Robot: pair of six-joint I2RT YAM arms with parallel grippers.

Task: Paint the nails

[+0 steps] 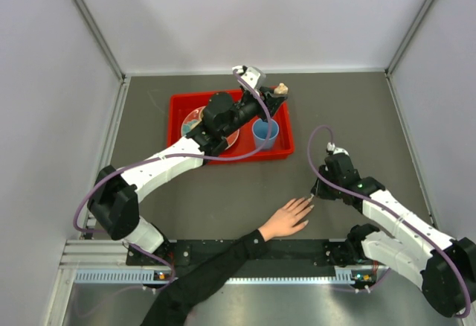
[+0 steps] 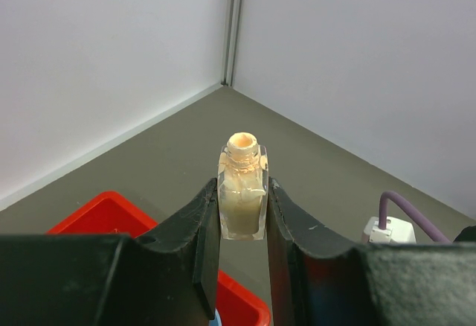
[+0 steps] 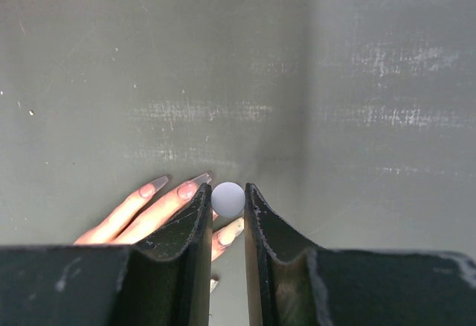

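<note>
The nails [image 3: 186, 190] tip a hand [image 1: 286, 218] lying flat on the table [image 1: 357, 117]. Right at the fingertips, the right end effector [image 3: 227, 192] squeezes the nail polish brush by its pale cap [image 3: 227, 201]. Far behind the hand, over a red tray [image 1: 178, 110], the left end effector [image 2: 243, 186] squeezes an open nail polish bottle [image 2: 242, 211].

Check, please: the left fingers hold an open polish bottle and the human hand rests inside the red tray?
No: the top external view shows the human hand on the grey table, outside the red tray. The bottle part is right.
</note>
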